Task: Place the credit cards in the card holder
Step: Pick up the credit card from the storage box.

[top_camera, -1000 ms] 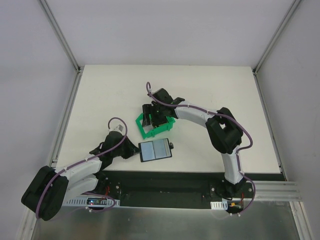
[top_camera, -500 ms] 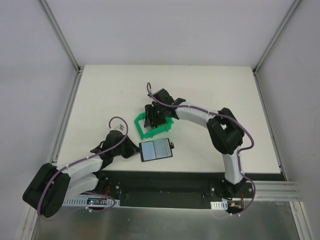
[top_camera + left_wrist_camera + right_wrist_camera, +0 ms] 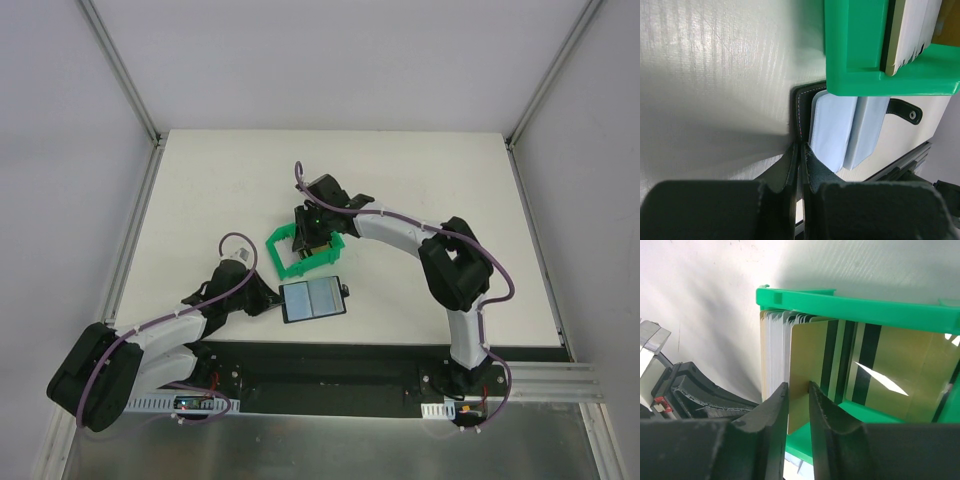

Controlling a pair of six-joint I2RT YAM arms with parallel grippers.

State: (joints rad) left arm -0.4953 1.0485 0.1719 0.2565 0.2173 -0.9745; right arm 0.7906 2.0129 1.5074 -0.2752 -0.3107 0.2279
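The cards [image 3: 774, 347] stand on edge, packed into the green bin [image 3: 300, 266]. The right gripper [image 3: 799, 389] straddles the near edge of the front gold card [image 3: 812, 355]. Its fingers are narrow with the card between them, but honestly I can't tell if they're clamped on it. The card's stripe, so its long side, runs the way the fingers point. The wallet [image 3: 311, 300] lies open on the table [image 3: 200, 200], just beside the bin at its 6 o'clock from above, so that's where the card needs to go. The left gripper [image 3: 800, 148] is clenched, tips touching the wallet's 9 o'clock edge, probably pinning it.
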